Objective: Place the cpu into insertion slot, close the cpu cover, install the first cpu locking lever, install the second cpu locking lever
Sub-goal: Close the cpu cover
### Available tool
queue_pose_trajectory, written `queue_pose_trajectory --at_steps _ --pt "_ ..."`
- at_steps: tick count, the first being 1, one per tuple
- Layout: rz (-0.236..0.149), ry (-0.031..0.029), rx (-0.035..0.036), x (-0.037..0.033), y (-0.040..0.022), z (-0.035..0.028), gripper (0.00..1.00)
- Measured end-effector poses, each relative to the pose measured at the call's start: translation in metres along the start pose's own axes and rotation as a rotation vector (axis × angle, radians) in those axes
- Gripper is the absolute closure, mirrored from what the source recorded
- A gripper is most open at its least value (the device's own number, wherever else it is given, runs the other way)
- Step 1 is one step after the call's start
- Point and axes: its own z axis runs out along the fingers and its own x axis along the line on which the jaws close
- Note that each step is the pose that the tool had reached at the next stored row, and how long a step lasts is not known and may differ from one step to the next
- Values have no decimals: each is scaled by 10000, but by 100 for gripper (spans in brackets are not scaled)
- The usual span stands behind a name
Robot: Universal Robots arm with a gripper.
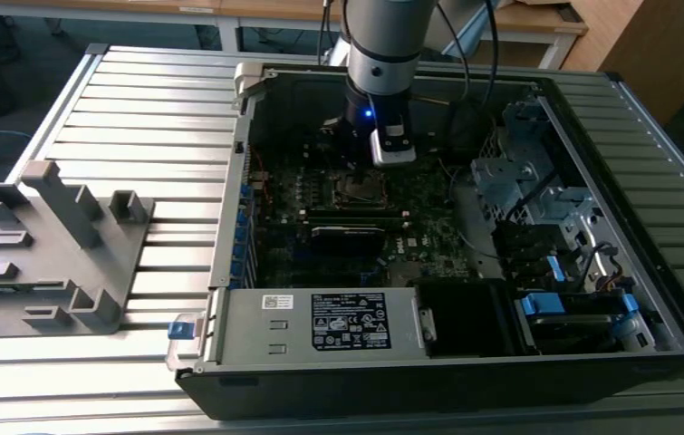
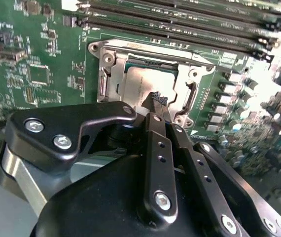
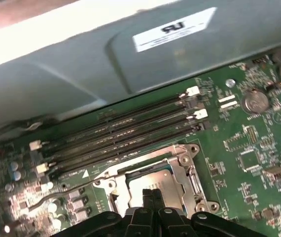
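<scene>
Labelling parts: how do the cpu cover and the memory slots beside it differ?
The cpu cover is a silver square frame with a windowed middle; the memory slots are black, long and narrow. The cover is single; the slots run as several parallel rows. Both sit on the green motherboard.

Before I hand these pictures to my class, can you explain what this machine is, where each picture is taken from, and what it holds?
A robot arm reaches down into an open computer case on a slatted table; a grey plastic stand sits at the exterior view's left. That view looks on from off the arm; both wrist views ride on the arm. They show its gripper, fingers shut and holding nothing, tips over the cpu, which lies seated on the motherboard with the cpu cover down around it.
</scene>
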Motion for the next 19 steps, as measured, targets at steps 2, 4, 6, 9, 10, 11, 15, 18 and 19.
queue_pose_trajectory --at_steps 2,4,6,9,10,11,15,18,19 --pt "-334 10 6 0 0 3 89" --pt "-646 17 11 0 0 6 89" --pt "-954 21 17 0 0 8 89" --pt "-1435 24 24 0 0 12 89" --pt "-1588 24 25 -1 0 13 89" --pt "-1744 23 28 -1 0 15 89" --pt "-2374 23 37 -1 -1 19 89" --pt "-2694 17 43 -1 -1 19 89" --pt "-2803 4 41 -1 -1 20 89"
